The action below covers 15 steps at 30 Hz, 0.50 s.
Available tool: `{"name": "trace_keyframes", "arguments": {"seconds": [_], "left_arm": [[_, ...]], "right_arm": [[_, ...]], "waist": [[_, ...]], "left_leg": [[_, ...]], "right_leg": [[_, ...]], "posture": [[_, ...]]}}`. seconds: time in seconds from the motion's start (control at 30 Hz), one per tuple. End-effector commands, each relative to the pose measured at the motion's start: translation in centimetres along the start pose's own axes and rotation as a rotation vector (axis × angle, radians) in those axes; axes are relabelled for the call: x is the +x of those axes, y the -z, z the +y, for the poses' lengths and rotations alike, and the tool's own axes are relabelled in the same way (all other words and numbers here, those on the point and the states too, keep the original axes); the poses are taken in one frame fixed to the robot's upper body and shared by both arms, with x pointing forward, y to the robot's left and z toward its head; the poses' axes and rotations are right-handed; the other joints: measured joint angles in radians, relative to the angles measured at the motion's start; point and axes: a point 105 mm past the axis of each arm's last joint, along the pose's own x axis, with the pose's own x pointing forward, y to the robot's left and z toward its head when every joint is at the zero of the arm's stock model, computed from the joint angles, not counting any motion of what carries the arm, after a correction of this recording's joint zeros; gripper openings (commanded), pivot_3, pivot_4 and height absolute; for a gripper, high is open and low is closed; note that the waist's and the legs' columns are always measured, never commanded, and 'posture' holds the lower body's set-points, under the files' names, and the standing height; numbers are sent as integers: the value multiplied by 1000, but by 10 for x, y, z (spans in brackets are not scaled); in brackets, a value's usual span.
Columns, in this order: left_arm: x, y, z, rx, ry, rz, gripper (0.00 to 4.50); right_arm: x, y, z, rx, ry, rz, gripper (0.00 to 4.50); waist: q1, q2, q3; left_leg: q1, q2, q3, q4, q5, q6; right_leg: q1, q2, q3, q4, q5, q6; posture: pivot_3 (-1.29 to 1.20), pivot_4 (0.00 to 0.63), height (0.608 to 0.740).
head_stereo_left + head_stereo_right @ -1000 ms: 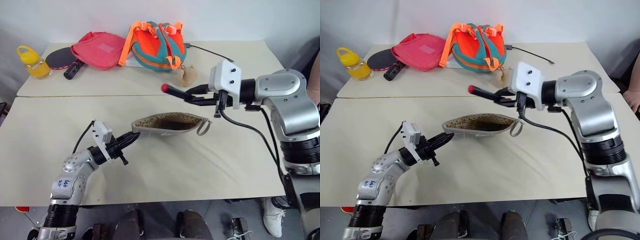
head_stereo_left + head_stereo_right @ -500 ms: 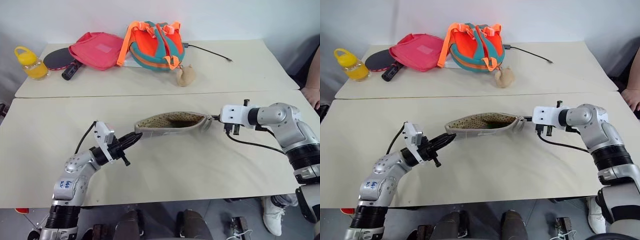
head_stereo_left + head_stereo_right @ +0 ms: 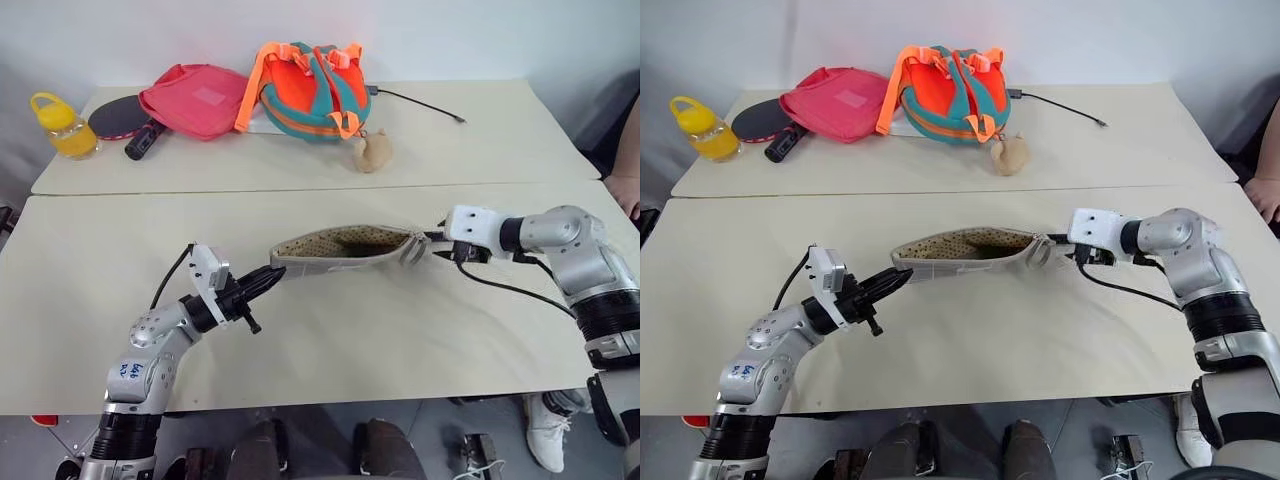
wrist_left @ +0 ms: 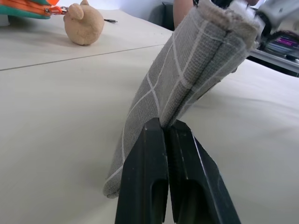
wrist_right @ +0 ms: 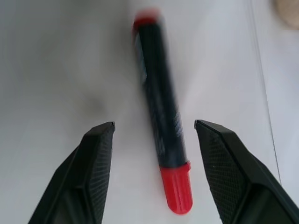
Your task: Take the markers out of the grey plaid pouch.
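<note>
The grey plaid pouch [image 3: 340,250] is held up off the table with its mouth open and its speckled lining showing. My left gripper [image 3: 270,272] is shut on the pouch's left end, and its fingers [image 4: 154,177] pinch the plaid fabric [image 4: 187,70]. My right gripper [image 3: 432,240] hovers low at the pouch's right end, by the grey loop [image 3: 412,250]. It is open [image 5: 154,123]. A marker [image 5: 161,116] with a dark body and red ends lies loose between its spread fingers, touching neither, with the pale table top behind it.
On the far table [image 3: 480,130] are a yellow bottle [image 3: 62,125], a paddle [image 3: 120,120], a pink-red bag [image 3: 195,98], an orange-teal backpack [image 3: 312,90], a tan plush toy [image 3: 374,152] and a cable [image 3: 420,105]. A person's hand [image 3: 625,190] shows at the right edge.
My right gripper came down from above the pouch to its right end with the red marker, then opened and let the marker go. The left gripper kept still on the pouch.
</note>
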Motion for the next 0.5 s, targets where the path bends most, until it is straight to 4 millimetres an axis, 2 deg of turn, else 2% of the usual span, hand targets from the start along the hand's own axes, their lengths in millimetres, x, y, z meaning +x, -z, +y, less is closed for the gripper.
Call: {"name": "trace_keyframes", "arguments": {"seconds": [0.03,0.1,0.17,0.23,0.3,0.43,0.5], "left_arm": [[3,-10,-6,23,24,-33,0],[5,-9,-7,22,27,-35,0],[6,-8,-8,18,29,-37,0],[9,-9,-10,15,33,-40,0],[10,-10,-10,13,35,-43,0],[11,-11,-10,9,34,-46,0],[12,-11,-11,8,33,-47,0]], "right_arm": [[-34,-56,-43,3,149,-208,2897],[-40,-77,-52,30,186,-300,2897],[-41,-99,-47,55,155,-398,2897],[-39,-126,-28,76,62,-512,2276],[-37,-145,-9,81,-15,-571,1624],[-27,-158,23,26,-101,-557,151],[-26,-168,35,57,-147,-601,27]], "waist": [[-1,1,0],[-1,1,0],[1,1,0],[4,1,0],[6,1,0],[8,1,0],[7,1,0]], "left_leg": [[0,0,0,0,0,0],[0,0,0,0,0,0],[0,0,-1,0,0,0],[0,0,-1,0,0,0],[0,0,-1,-1,0,0],[-1,-1,-2,0,0,0],[-1,-1,-2,0,0,1]], "right_leg": [[0,0,0,0,0,0],[0,0,0,0,0,0],[0,0,0,0,0,0],[0,0,0,0,0,0],[0,0,-1,0,0,0],[0,-1,-1,0,0,0],[0,-1,-1,0,0,0]], "posture": [[0,150,740],[0,150,740],[0,150,740],[0,150,740],[0,150,740],[0,150,740],[0,150,740]]}}
